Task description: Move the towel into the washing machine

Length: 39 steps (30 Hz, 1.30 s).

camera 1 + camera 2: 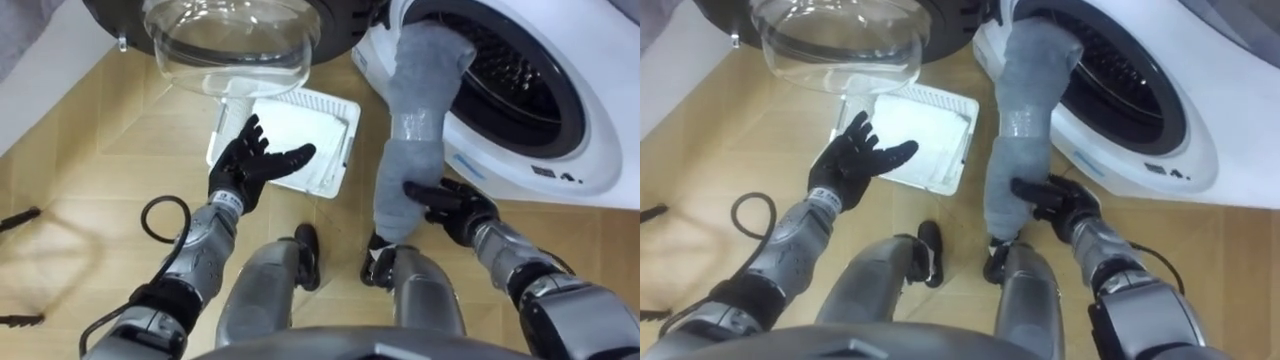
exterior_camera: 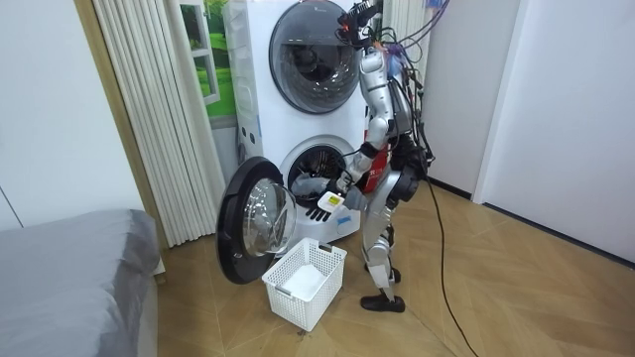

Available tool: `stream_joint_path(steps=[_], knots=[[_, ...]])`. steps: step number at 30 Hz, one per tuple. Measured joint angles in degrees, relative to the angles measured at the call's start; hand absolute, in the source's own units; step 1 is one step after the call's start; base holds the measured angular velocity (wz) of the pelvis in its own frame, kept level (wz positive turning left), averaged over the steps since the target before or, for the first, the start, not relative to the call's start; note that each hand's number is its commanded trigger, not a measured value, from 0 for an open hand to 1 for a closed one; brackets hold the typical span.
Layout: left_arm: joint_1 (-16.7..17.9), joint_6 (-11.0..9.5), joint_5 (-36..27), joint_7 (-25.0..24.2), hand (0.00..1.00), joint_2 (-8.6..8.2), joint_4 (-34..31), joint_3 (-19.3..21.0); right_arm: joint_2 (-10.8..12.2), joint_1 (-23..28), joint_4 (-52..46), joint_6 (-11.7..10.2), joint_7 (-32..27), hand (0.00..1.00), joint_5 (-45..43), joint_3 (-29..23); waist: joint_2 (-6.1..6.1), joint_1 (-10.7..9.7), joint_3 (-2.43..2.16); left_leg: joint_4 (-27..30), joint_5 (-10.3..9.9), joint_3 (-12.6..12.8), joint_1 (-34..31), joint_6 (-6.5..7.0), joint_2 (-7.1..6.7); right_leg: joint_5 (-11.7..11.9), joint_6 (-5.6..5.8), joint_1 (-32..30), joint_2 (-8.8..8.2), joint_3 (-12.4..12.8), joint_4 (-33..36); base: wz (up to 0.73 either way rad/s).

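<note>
We count one grey towel (image 1: 415, 130), one white basket (image 1: 345, 150) and two stacked machines (the room view adds the upper machine (image 2: 308, 45)). The towel's top lies in the lower washing machine (image 1: 560, 110). Its lower part is clamped in the right hand (image 1: 450, 205). The left hand (image 1: 250, 165), fingers spread, hovers over the basket.

I stand in a home, in a bedroom corner kept for laundry. Before me a white washer (image 2: 288, 149) sits low with its round door (image 2: 256, 223) swung open, and a second drum machine (image 2: 313, 55) is stacked on top. A white plastic basket (image 2: 303, 288) rests on the wood floor (image 2: 516, 288). A bed (image 2: 69, 268) with a grey cover lies at the room view's left, near long pleated curtains (image 2: 149, 109). The walls (image 2: 575, 99) are plain white.
</note>
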Motion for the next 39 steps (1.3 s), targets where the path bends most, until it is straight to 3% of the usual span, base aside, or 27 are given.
stream_joint_path(steps=[6,13,15,18,24,25,26,31,33,39], knots=[[0.07,0.09,-0.44,2.38,0.0,0.07,-0.11,0.58,-1.73,-2.01,-0.1,0.48,-4.14,1.0,8.71,-4.76,-1.16,-1.19,0.47,1.7,0.1,-0.22,-2.04,0.18,-0.76,-1.28,-0.35,-2.29,-1.23,0.08,2.38,0.08],[0.49,0.19,0.15,4.36,0.0,0.3,-2.61,0.82,-5.89,-4.62,-0.48,0.46,-8.36,1.0,17.24,-10.57,-1.75,-1.68,0.37,4.22,0.04,-1.43,-3.64,0.36,-0.94,-1.44,-0.27,-2.94,-1.47,-0.18,4.02,0.08],[0.89,0.26,0.04,6.17,0.0,0.84,-4.86,0.99,-7.71,-6.41,-0.53,0.46,-10.27,1.0,22.21,-12.61,-2.6,-1.98,0.28,4.05,0.05,-1.3,-3.68,0.51,-0.92,-1.43,-0.26,-3.05,-1.55,-0.06,4.36,0.0],[0.94,0.04,0.06,7.6,0.0,1.98,-6.89,0.61,-7.95,-7.33,-0.88,2.44,-12.74,1.0,25.26,-12.97,-3.99,-2.47,0.14,4.16,0.18,-1.23,-3.68,0.62,-0.71,-1.3,-0.48,-3.03,-1.34,-0.07,4.4,0.0],[1.61,0.06,0.16,9.99,0.0,2.45,-7.8,0.99,-8.05,-9.65,-1.72,3.01,-20.17,1.0,30.24,-13.07,-4.12,-2.42,0.11,3.99,0.46,-0.5,-4.19,1.14,-1.03,-0.97,-0.3,-3.77,-1.81,0.04,4.76,0.0],[1.6,0.06,0.16,10.18,0.0,2.47,-7.89,1.03,-8.06,-9.75,-1.99,3.04,-20.9,0.06,31.05,-13.13,-4.17,-2.43,0.08,3.98,0.49,-0.41,-4.27,1.21,-1.09,-0.97,-0.27,-3.9,-2.11,0.07,5.16,0.0],[1.87,0.06,0.78,10.97,0.0,2.46,-8.45,1.31,-8.06,-9.74,-3.21,3.47,-22.72,0.0,32.52,-13.74,-4.4,-2.51,0.07,3.9,0.58,-0.17,-4.37,1.36,-1.24,-1.02,-0.18,-4.15,-2.39,0.07,5.42,0.05],[2.55,-0.01,2.44,12.27,0.0,2.45,-9.63,2.87,-8.06,-11.6,-5.15,5.53,-28.44,0.0,38.58,-18.08,-4.96,-4.4,0.08,4.23,1.02,0.17,-4.57,2.12,-2.2,-1.49,0.56,-4.39,-3.4,-0.09,6.22,0.15],[2.51,-0.12,2.95,12.19,0.0,2.49,-9.63,2.96,-8.06,-12.52,-4.77,6.16,-30.33,0.0,40.65,-19.67,-5.79,-4.53,0.03,4.09,1.09,0.14,-4.65,2.34,-2.32,-1.4,0.75,-4.24,-3.47,-0.04,6.13,0.06],[3.07,0.04,8.22,11.74,0.0,2.25,-9.7,2.8,-8.06,-13.55,-4.93,6.42,-32.62,0.0,43.7,-23.21,-6.26,-5.39,0.0,4.12,1.22,0.31,-4.8,3.53,-2.41,-0.71,1.88,-3.59,-3.42,-0.12,5.12,0.09]])
